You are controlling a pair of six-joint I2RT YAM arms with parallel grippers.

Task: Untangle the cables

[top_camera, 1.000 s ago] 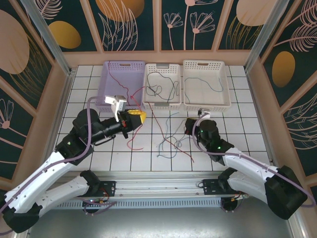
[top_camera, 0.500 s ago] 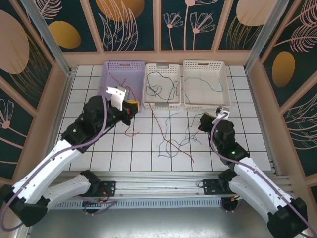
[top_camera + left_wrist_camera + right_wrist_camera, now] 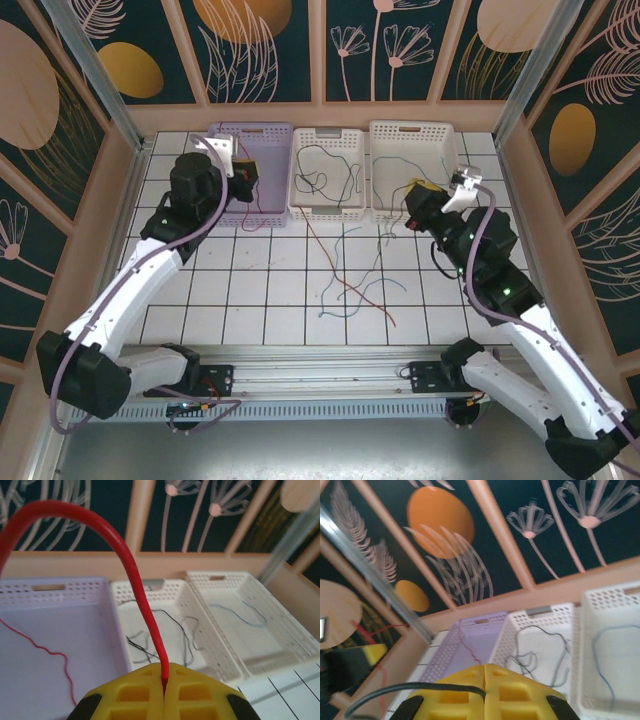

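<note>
- Covering the work surface is a white tiled table [image 3: 200,300] with dark grid lines. A metal rail [image 3: 320,385] runs along its near edge.
- Walls [image 3: 270,50] of dark teal panels, printed with orange discs and pale flowers, stand on three sides. They are framed in light wood, and a slanted metal post [image 3: 95,75] rises at each back corner.
- Three baskets sit side by side at the far edge of the table: a lilac basket [image 3: 270,127], a middle basket [image 3: 330,212] and a right basket [image 3: 400,127], the last two white.
- The left gripper [image 3: 245,168] hangs over the lilac basket. Its yellow fingers are pressed together on a red cable [image 3: 145,610], which arches up and over from the pinch.
- The right gripper [image 3: 415,190] is raised at the near side of the right basket. Its fingers are clamped together on a dark cable [image 3: 420,687] that bends away to one side.
- Loose cables [image 3: 345,285] in red, blue and dark grey lie tangled on the tiles in front of the middle basket, between the two arms.
- Dark strands lie curled in the middle basket, and a blue one lies in the right basket.
</note>
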